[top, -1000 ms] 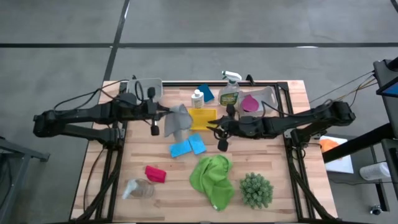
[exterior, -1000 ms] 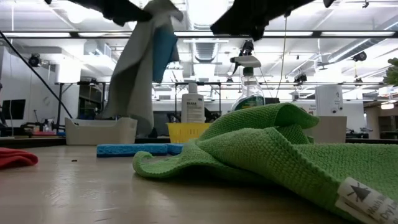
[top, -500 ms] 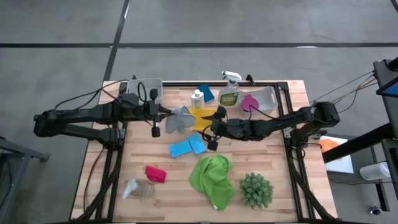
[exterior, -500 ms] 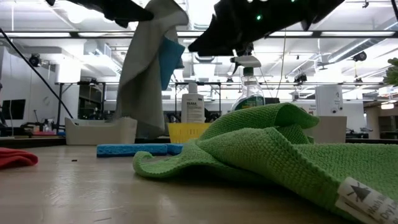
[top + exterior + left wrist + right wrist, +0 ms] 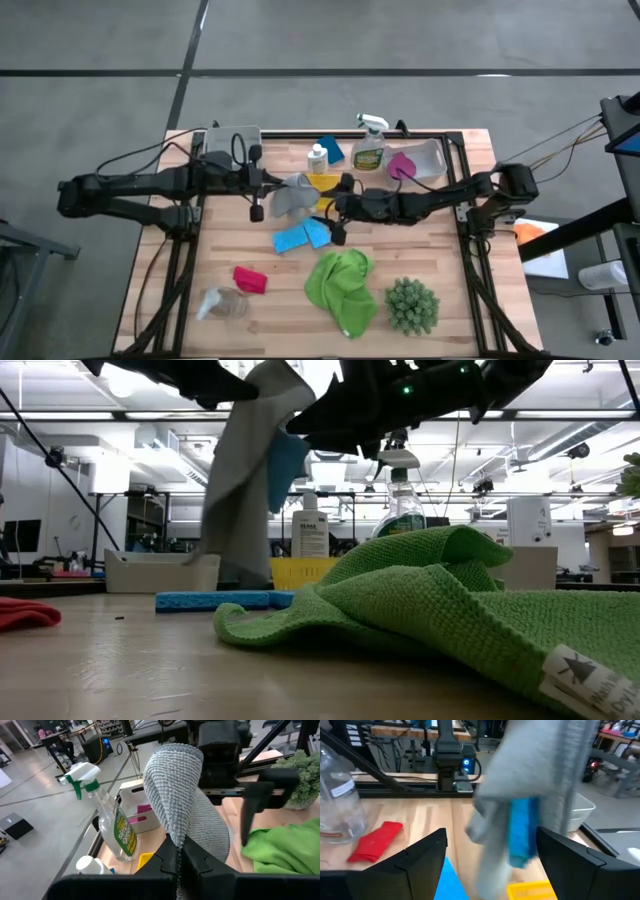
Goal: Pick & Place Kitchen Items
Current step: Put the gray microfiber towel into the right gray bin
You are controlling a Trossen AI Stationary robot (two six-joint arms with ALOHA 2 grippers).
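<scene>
My left gripper (image 5: 270, 185) is shut on a grey cloth (image 5: 293, 196) above the table's middle, by the yellow tray (image 5: 327, 183). The cloth hangs in folds (image 5: 245, 480), and a blue piece (image 5: 522, 832) shows between them. My right gripper (image 5: 490, 870) is open, level with the cloth and close to its right side (image 5: 335, 205); its fingers stand apart on either side of it. Two blue sponges (image 5: 302, 235), a green cloth (image 5: 343, 285), a red cloth (image 5: 250, 280) and a clear jar (image 5: 222, 303) lie on the table. My left gripper pinches the grey cloth's upper part (image 5: 176, 851) between its two shut fingers, coming level from the table's left. Several layers bunch at the fingers. The cloth hangs slack below the hold; whether its lower end (image 5: 240, 565) touches anything, I cannot tell.
A spray bottle (image 5: 369, 150), a small white bottle (image 5: 317, 158) and a blue sponge (image 5: 331, 148) stand at the far edge. A magenta cloth (image 5: 403, 166) lies in a whitish-grey bin, a white bin (image 5: 235, 137) is far left, and a spiky plant (image 5: 412, 305) near right.
My right gripper has gone toward the table's left, up to the hanging grey cloth. My left gripper has shifted a little toward the table's right with the cloth, which still hangs below it and has swung that way.
</scene>
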